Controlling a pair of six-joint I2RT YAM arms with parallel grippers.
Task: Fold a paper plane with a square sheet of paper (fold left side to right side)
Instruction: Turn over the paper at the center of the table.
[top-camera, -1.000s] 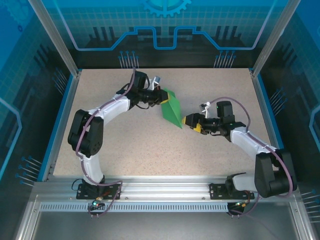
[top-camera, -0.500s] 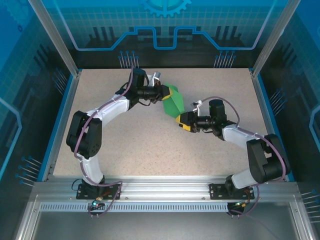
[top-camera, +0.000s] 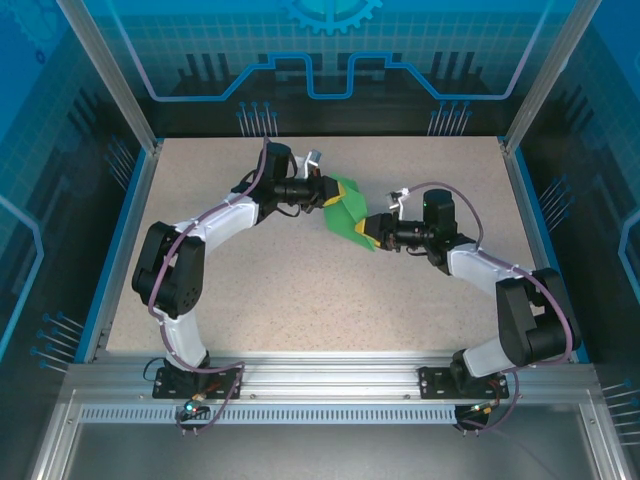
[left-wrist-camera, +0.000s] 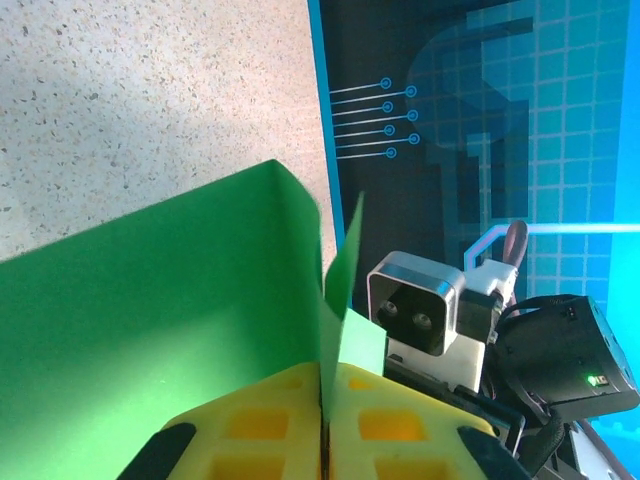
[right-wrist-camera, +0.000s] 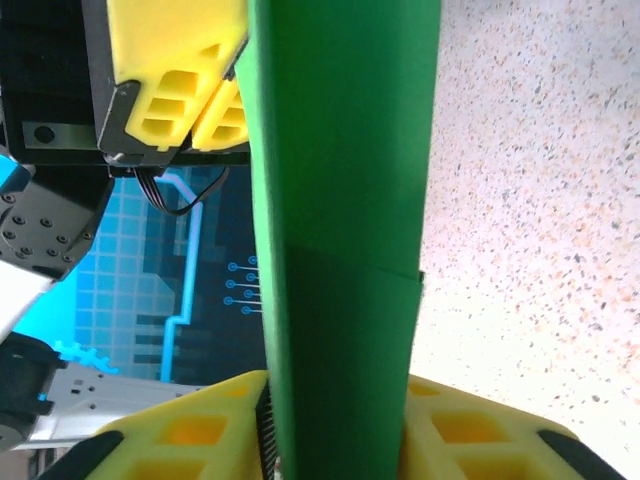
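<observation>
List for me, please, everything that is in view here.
Folded sheet of thin matte paper: one, bright green, mid-table, between both pincers.
Speckled table: one, beige, under the arms.
Panelled enclosure walls: several, blue, around the table.
Metal rail: one, silver, near edge.
Left pincer: one, yellow fingers, shut on the paper.
Right pincer: one, yellow fingers, either side of the paper.
</observation>
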